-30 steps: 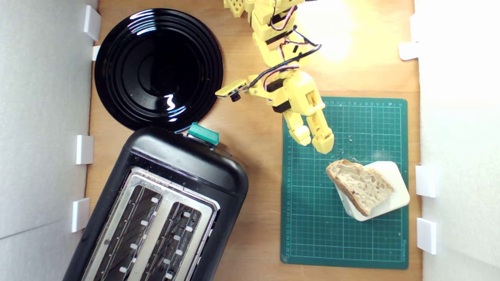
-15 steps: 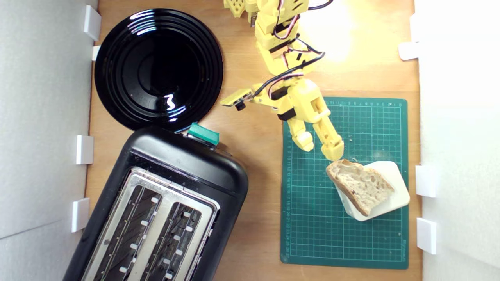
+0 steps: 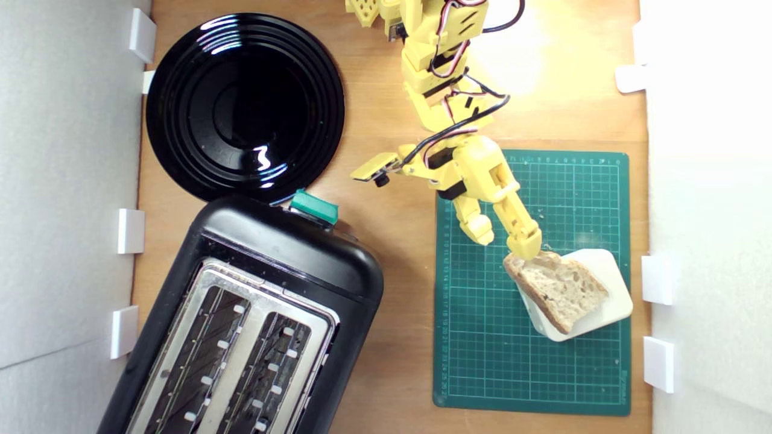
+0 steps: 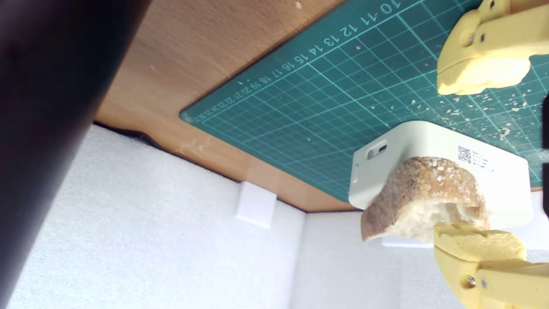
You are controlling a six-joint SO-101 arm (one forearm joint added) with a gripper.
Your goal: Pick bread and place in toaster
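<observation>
The bread [image 3: 558, 288], a half slice with brown crust, lies tilted on a cream box [image 3: 606, 295] at the exterior view's right, on the green cutting mat [image 3: 482, 355]. My yellow gripper [image 3: 503, 238] is open at the slice's rounded end: one fingertip [image 3: 523, 247] overlaps the crust edge, the other [image 3: 480, 229] hangs over the mat. In the wrist view the bread [image 4: 422, 199] lies between the spread fingers, one fingertip [image 4: 478, 244] against its crumb face. The black toaster [image 3: 253, 319] with green lever knob [image 3: 313, 208] stands at the lower left, both slots empty.
A round glossy black plate [image 3: 244, 105] sits at the upper left of the wooden table [image 3: 398, 241]. White foam walls [image 3: 66, 241] with small white brackets line both sides. Crumbs [image 4: 480, 105] dot the mat by the box.
The gripper has moved toward the exterior view's right, from above the mat to the bread's rounded end. Its fingers have spread wider. The bread and box have not moved.
</observation>
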